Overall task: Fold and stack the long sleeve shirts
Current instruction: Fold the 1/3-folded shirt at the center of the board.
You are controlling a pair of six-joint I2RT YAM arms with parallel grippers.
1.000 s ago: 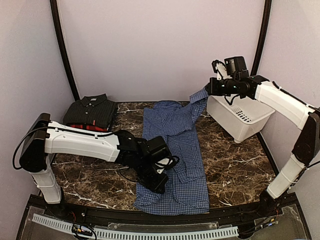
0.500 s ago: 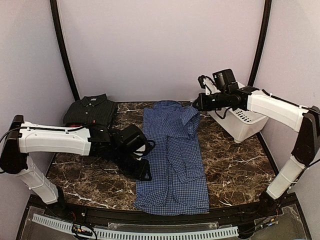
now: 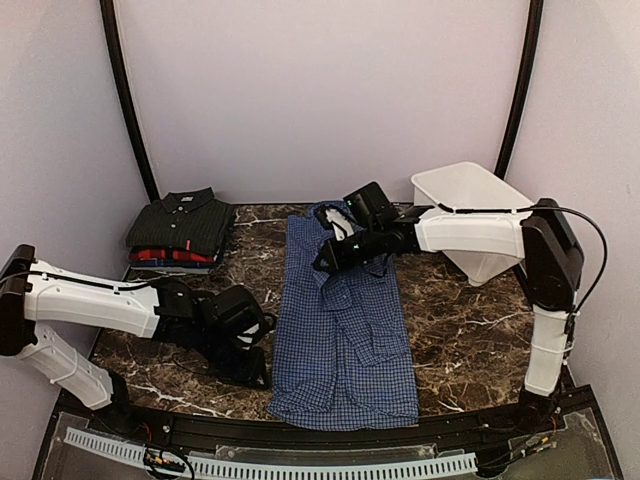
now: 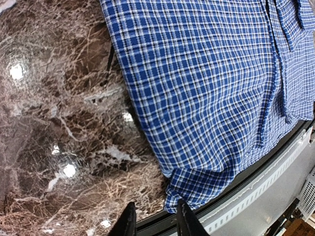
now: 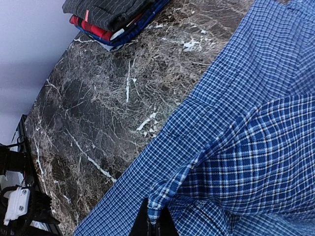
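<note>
blue shirt (image 3: 345,330) lies lengthwise down the middle of the marble table (image 3: 470,320), collar at the far end and hem at the near edge, and it looks narrowed to a long panel. the right gripper (image 3: 325,262) hangs over the upper left of that panel with its jaws closed on a fold of the blue cloth, most likely the sleeve being brought across the chest. the left gripper (image 3: 255,372) sits low just beside the near-left edge of the shirt. its jaws are a narrow way apart with nothing between them, and the hem corner (image 4: 192,196) lies just ahead of the fingertips.

to do this step well, i judge the right arm should carry the pinched cloth down until it touches the panel and let go only once it lies inside the shirt's outline. dropped from height, it would likely land bunched or hang past the edge. the pull should run along the panel, since a sideways drag could skew the whole shirt on the smooth stone. the left gripper is well placed to press the near edge if the cloth starts to slide.

at the far left corner, well apart, waits the stack: a dark shirt (image 3: 180,222) on top of a red shirt (image 3: 160,256). the finished fold should roughly match its footprint.
</note>
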